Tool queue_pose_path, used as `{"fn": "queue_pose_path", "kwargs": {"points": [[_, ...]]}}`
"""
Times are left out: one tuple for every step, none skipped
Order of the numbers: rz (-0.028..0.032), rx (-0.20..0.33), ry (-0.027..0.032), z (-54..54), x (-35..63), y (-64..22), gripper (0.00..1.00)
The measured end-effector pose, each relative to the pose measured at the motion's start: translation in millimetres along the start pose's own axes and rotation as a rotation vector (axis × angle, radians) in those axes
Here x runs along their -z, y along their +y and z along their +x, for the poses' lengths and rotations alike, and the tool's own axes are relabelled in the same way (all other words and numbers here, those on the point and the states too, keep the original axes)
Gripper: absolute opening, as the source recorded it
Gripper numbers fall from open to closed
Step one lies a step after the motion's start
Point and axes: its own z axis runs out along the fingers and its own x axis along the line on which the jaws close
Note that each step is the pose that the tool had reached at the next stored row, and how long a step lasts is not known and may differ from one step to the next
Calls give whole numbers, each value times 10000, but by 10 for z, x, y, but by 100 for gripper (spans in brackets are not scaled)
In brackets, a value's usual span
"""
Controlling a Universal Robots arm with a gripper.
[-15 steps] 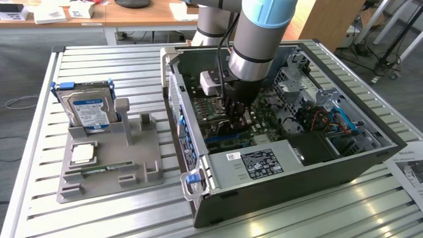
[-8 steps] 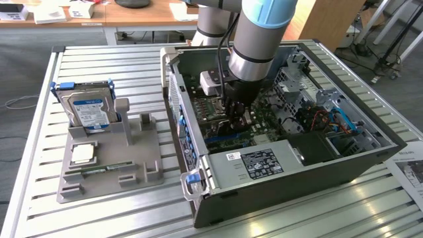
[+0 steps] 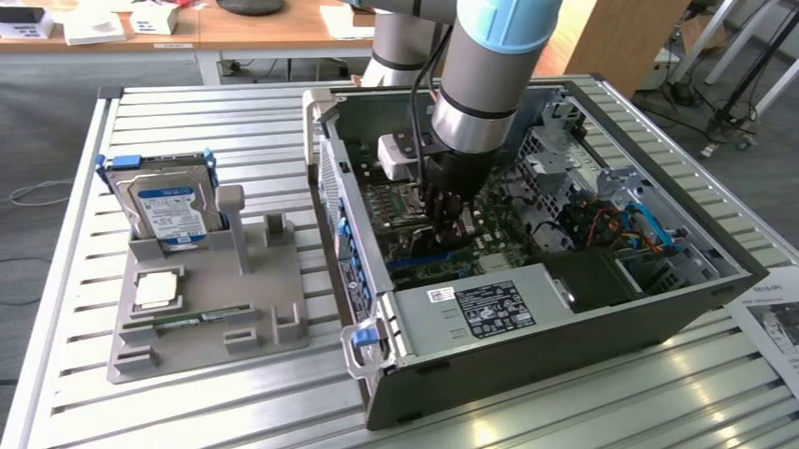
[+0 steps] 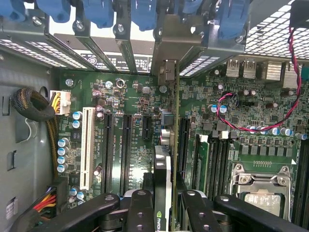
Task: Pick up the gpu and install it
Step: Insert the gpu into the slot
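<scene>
Wrist view, gpu (image 4: pixel 162 166) edge-on, thin, dark, green-edged, clamped in gripper (image 4: pixel 166 211)

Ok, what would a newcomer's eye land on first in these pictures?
The grey robot arm with a light-blue band, reaching down into the open dark-grey metal computer case. In the wrist view its black gripper is shut on the thin dark gpu card, held edge-on over the green motherboard.
</scene>
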Motion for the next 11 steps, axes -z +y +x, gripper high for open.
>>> {"fn": "queue_pose_path", "kwargs": {"points": [[0,0,0,0,0,0,27],[0,1,0,0,0,0,27],[1,0,0,0,0,0,27],[1,0,0,0,0,0,27],[1,0,0,0,0,0,27],[1,1,-1,0,-1,0,27],[-2,0,0,0,0,0,27],[-5,-1,0,0,0,0,27],[-9,-1,0,0,0,0,27],[-13,-2,0,0,0,0,27],[-15,-2,1,0,-1,0,27]]}}
